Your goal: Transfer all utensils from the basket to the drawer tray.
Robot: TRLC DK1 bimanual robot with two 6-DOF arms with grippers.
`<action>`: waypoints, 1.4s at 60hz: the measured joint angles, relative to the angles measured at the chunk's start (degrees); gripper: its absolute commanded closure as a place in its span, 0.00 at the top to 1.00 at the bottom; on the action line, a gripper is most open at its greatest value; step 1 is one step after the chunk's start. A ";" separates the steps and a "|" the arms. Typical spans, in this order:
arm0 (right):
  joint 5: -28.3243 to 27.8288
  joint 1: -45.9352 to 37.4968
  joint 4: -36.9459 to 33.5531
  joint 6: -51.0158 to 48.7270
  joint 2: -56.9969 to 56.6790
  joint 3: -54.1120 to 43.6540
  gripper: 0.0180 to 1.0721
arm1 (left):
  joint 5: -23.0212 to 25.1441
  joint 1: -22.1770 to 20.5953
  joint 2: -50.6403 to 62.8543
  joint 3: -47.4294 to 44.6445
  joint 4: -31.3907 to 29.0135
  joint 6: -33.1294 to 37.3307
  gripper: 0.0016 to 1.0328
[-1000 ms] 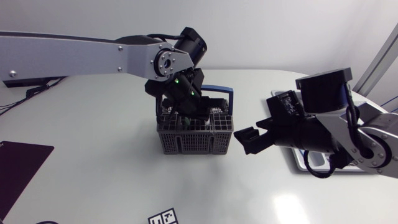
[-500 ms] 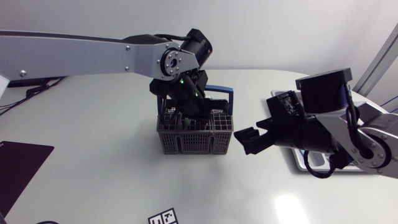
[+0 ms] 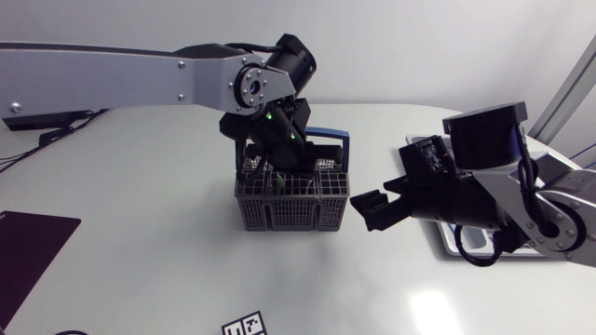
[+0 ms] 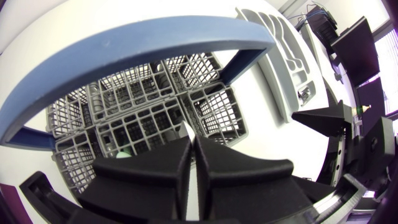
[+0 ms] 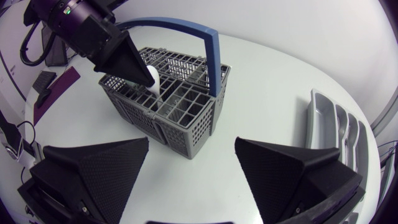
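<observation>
A grey wire basket (image 3: 291, 207) with a blue handle (image 3: 328, 140) stands mid-table. My left gripper (image 3: 279, 167) reaches down into it from above, shut on the top end of a white utensil (image 5: 153, 77). In the left wrist view only the white tip (image 4: 186, 129) shows between the closed fingers, over the basket's compartments (image 4: 143, 99). My right gripper (image 3: 368, 209) hangs open to the right of the basket (image 5: 180, 109), nothing between its fingers. The grey drawer tray (image 5: 339, 130) lies at the table's right, mostly hidden under my right arm in the head view.
A dark purple mat (image 3: 28, 247) lies at the table's left edge. A printed marker tag (image 3: 244, 326) sits at the front edge. The tray's long slots (image 4: 280, 37) lie beyond the basket.
My left gripper's fingers have closed onto the white utensil inside the basket, and its wrist has shifted slightly. The right arm has not moved.
</observation>
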 measured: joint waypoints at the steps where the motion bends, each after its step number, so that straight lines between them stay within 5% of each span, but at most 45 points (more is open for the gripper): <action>1: -0.02 0.00 0.02 0.00 0.00 -0.02 0.95 | 0.00 0.00 -0.20 0.00 0.11 0.00 0.03; 46: 0.39 0.33 0.02 -1.25 -1.38 -0.63 0.95 | 3.28 -0.66 -13.22 -2.21 1.36 0.20 0.03; 64: 0.02 0.37 -0.52 -10.71 -6.32 -0.70 0.95 | 5.75 -1.55 -20.02 -5.40 1.40 4.07 0.03; 84: -13.22 -1.33 -8.41 -21.29 -9.14 -0.46 0.95 | 16.37 -1.86 -25.05 -13.09 1.86 14.75 0.03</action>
